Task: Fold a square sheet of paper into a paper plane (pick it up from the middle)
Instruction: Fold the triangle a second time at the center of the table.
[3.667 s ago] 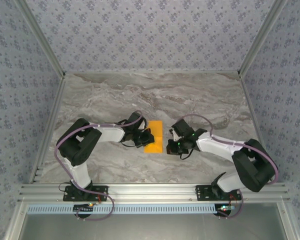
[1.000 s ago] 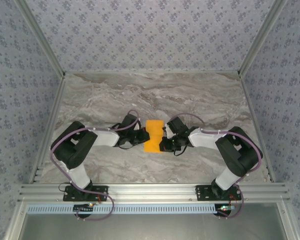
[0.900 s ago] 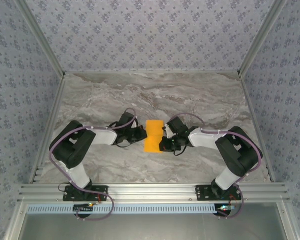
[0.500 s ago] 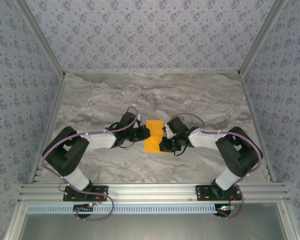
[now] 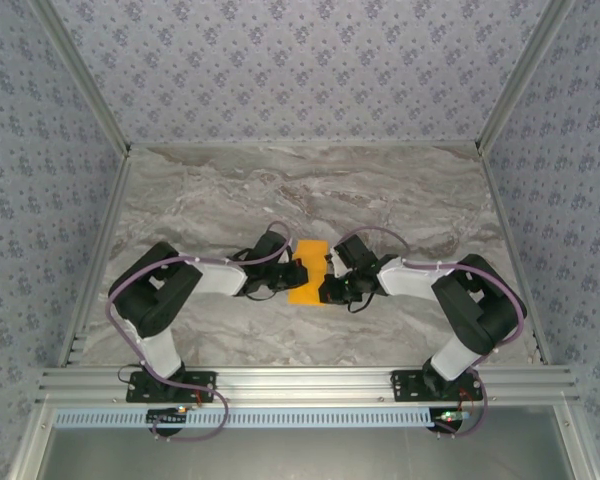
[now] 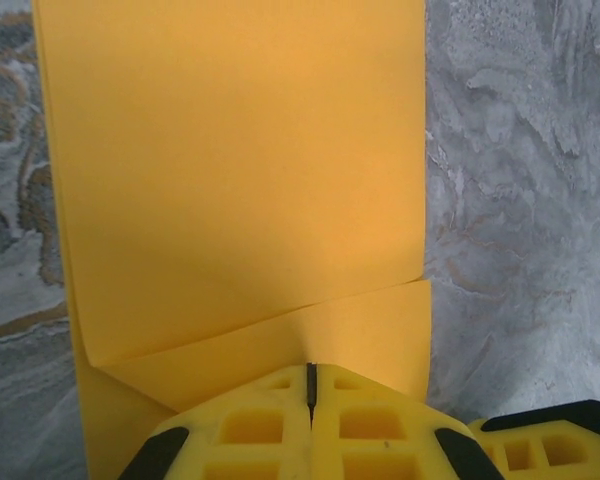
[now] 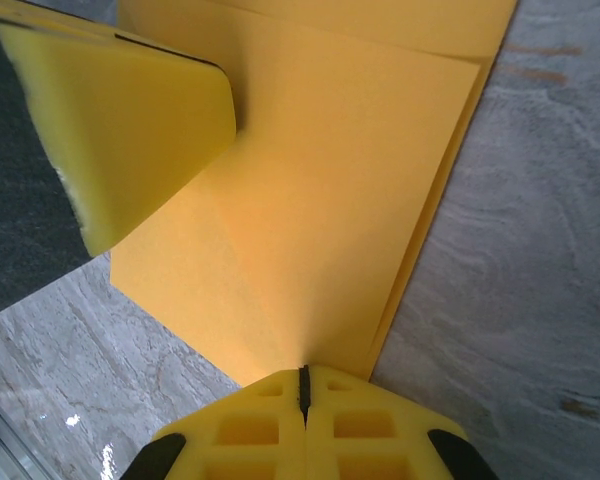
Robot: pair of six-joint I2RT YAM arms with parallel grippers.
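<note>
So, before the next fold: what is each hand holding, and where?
Left hand and right hand, both shut, meet the orange paper at opposite edges; pinched or pressed, unclear.

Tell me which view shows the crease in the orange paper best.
Left wrist: the paper is close up, and its slanted crease is plain near the bottom. Right wrist shows the sheet's layered edge; top external shows it as a small, distant orange patch.

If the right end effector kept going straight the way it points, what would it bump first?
The orange paper: the shut right end effector has its tip at its edge. Farther along, the left end effector sits slightly to one side, so it might get brushed; depth is unclear.
</note>
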